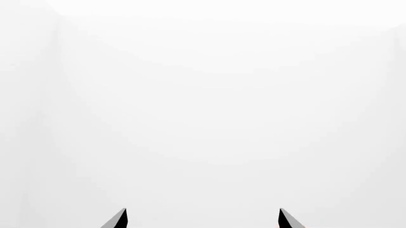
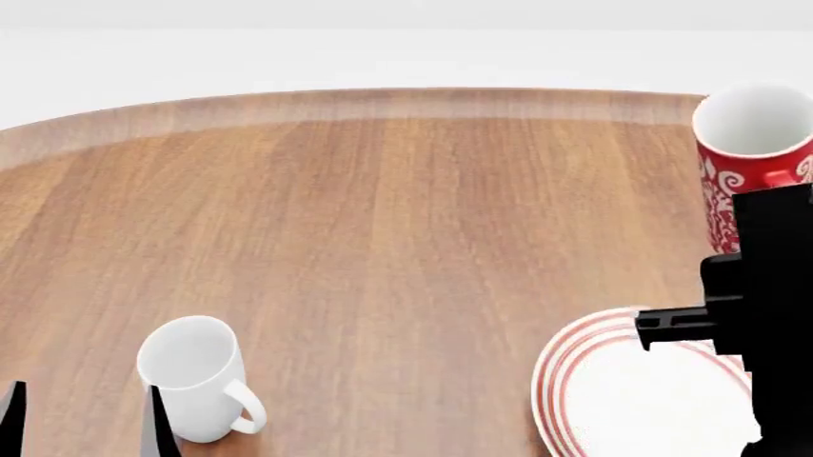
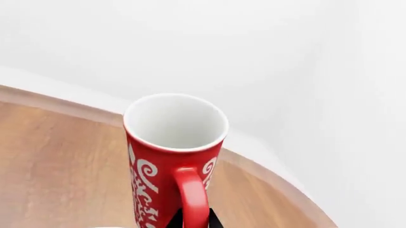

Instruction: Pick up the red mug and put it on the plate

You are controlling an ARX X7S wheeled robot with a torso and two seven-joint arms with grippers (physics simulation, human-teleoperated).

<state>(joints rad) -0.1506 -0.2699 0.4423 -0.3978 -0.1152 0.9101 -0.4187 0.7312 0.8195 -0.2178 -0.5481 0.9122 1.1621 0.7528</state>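
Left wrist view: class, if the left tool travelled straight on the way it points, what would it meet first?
Nothing that shows: ahead of the left tool, with its tips apart, lies only blank white background. The way looks free, though depth is unreadable.

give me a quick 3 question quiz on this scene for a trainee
1. True or false: the red mug already stands on the plate.
2. Multiple choice: where does the white mug stand on the table in the head view? A) near left, close to the left pincer B) far right C) on the plate
3. Fill in: in the right wrist view the red mug's handle faces the ____.

Key:
1. False. It is held up off the table by its handle, in the right pincer.
2. A
3. Camera; the handle is nearest the lens.
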